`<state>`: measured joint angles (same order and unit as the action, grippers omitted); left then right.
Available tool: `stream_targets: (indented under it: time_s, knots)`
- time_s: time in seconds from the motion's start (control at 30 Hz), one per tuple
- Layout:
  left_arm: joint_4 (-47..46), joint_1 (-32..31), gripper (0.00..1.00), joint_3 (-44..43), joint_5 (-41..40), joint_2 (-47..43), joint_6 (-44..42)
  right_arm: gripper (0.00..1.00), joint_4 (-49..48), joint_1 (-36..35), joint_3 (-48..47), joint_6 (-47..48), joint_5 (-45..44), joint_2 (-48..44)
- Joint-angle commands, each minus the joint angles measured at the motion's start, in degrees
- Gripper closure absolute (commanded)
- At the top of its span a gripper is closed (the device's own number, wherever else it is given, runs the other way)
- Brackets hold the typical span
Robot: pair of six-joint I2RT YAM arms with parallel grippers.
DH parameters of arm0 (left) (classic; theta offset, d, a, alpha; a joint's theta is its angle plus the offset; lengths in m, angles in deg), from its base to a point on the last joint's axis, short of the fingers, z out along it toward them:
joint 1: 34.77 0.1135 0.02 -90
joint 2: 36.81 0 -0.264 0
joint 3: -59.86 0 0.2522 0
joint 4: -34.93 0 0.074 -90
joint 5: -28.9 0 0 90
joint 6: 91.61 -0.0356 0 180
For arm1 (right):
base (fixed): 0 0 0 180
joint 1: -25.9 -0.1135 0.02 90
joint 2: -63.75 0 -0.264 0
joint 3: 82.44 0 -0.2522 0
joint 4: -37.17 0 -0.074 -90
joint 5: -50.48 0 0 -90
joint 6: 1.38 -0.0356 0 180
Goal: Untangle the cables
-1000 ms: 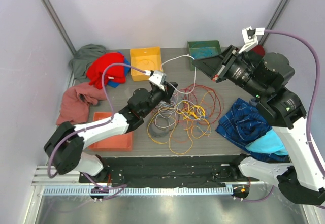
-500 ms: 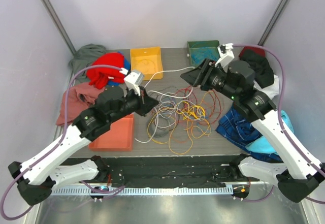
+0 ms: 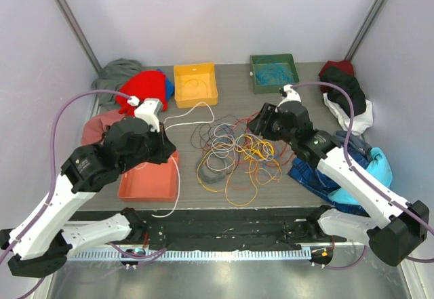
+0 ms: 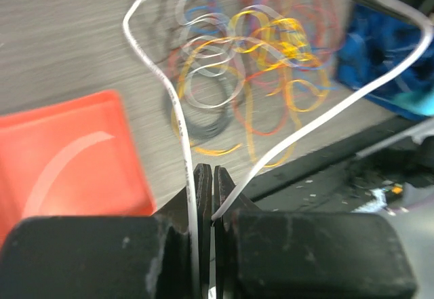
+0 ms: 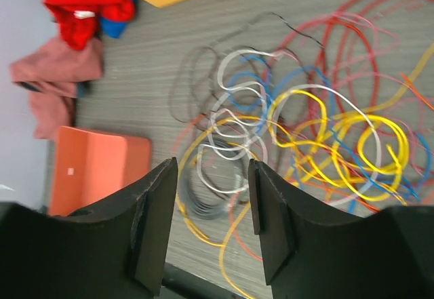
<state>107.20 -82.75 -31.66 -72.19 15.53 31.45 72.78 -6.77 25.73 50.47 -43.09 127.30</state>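
Top external view showed a grey garment (image 3: 114,74), a red garment (image 3: 142,87) and a pink cloth (image 3: 95,128) heaped at the left edge of the table (image 3: 237,101). Just right of them the left arm reached over an orange tray (image 3: 146,185).

In the left wrist view the left gripper (image 4: 209,177) had its jaws pressed narrow on a white cable (image 4: 178,116). One strand rose from the pinch toward the table's far side. The other swept off to the right, over the tangle and a blurred blue cloth. Seen from above, that white cable looped near a yellow bin (image 3: 195,84) and also trailed down along the orange tray's right side to the near edge.

The remaining cables (image 3: 234,156) lay in a loose tangle at the table's middle: red, orange, yellow, blue, white, grey and black loops overlapping one another.

At the tangle's upper right edge the right gripper (image 5: 211,170) hung with its fingers (image 5: 154,224) spread wide and nothing between them, the yellow and white loops beneath it.

Farther right, a green bin (image 3: 273,72) sat at the far edge, and a blue cloth (image 3: 325,167) lay just beside the tangle, partly under the right arm.
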Motion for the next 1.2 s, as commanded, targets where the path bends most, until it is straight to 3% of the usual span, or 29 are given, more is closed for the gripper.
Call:
stream_targets:
  time_s: [0.0, 0.1, 0.23, 0.4, 0.77, 1.0, 1.17]
  knots:
    - [10.3, 1.8, 1.00, -0.8, -10.5, 0.8, 2.7, 0.48, -3.6, -0.4, 4.8, 1.2, -4.4, -5.3]
    - [10.5, 5.7, 1.00, 1.2, -10.6, 1.9, 2.6, 0.59, -4.3, -0.3, 8.0, 1.1, -4.8, -8.2]
    - [9.8, 13.0, 1.00, 4.9, -9.0, 2.7, 1.1, 0.83, -5.0, -0.4, 11.1, 1.1, -4.5, -11.2]
    - [3.4, 23.5, 1.00, 10.3, -6.6, 2.7, -0.5, 0.98, -7.3, -0.3, 14.8, 0.6, -3.5, -14.4]
    - [-15.7, 25.2, 1.00, 19.7, -16.1, -0.6, 0.8, 0.99, -10.2, -0.4, 20.0, 0.6, -1.3, -16.4]
    - [-30.6, 25.2, 1.00, 23.0, -23.3, -8.1, -5.6, 0.99, -12.0, -0.4, 21.4, 0.2, -0.1, -16.0]
    - [-39.8, 25.2, 1.00, 29.9, -24.9, -14.4, -11.5, 0.99, -13.1, -0.5, 22.2, -0.2, 0.3, -15.3]
